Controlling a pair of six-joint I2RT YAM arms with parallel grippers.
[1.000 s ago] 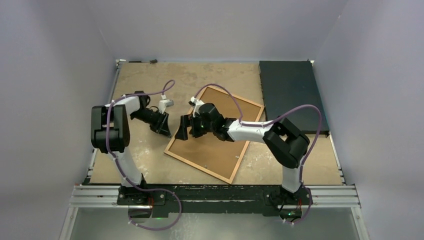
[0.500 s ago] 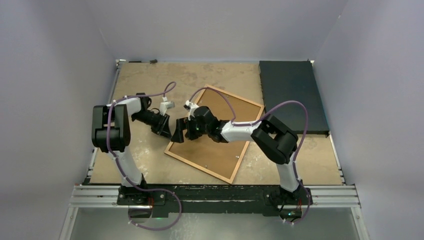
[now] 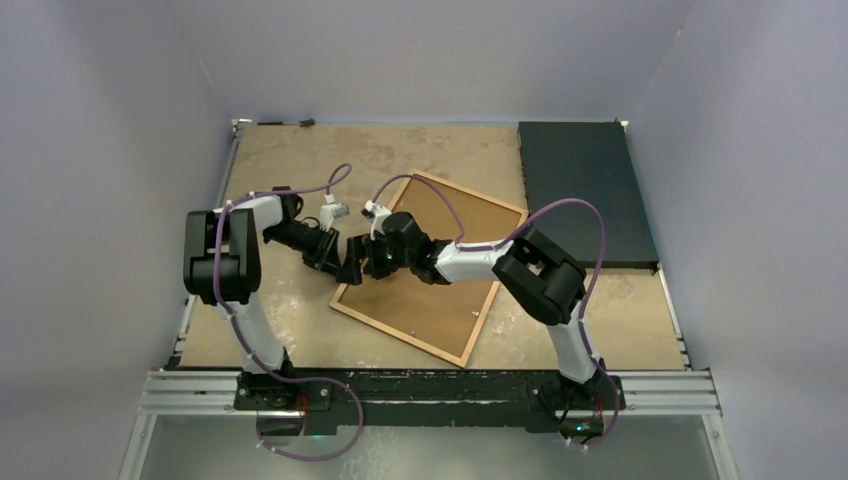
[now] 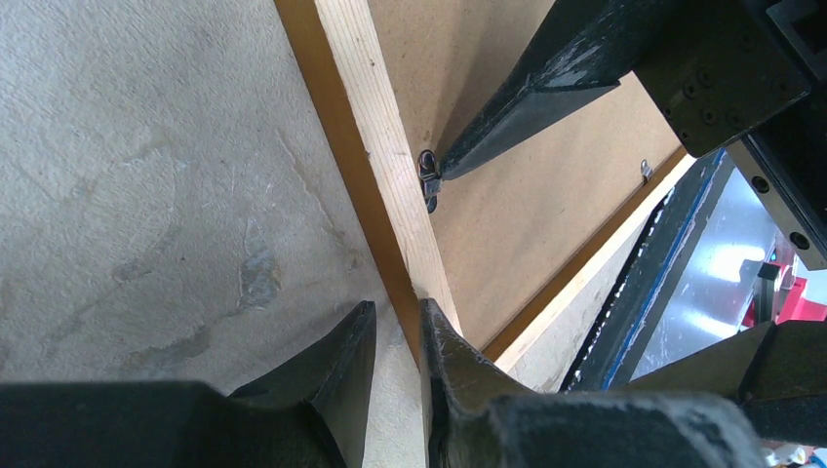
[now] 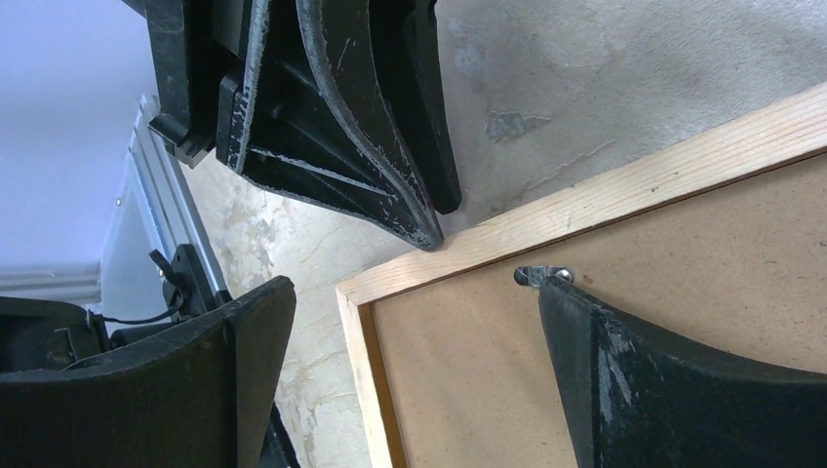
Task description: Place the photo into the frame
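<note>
— Though overhead both arms merely meet at the frame (image 3: 440, 300), lying back-up on the table (image 3: 300, 330), what do the wrists add?
— The left gripper (image 4: 395, 307) is narrow and empty, tip against the rim; the right gripper (image 5: 419, 288) is spread wide, fingertip (image 5: 585, 312) on a clip (image 5: 542, 275).

both arms are built alike: the left arm (image 3: 215, 255) and the right arm (image 3: 535, 275) have glossy white link shells between bulky matte-black joint housings. a purple cable (image 3: 578, 202) loops along each. the left gripper (image 4: 395, 307) and the right gripper (image 5: 417, 285) carry black tapered fingers (image 5: 663, 390), scuffed grey along their edges. small screws (image 4: 756, 182) dot the right gripper's housing.
</note>
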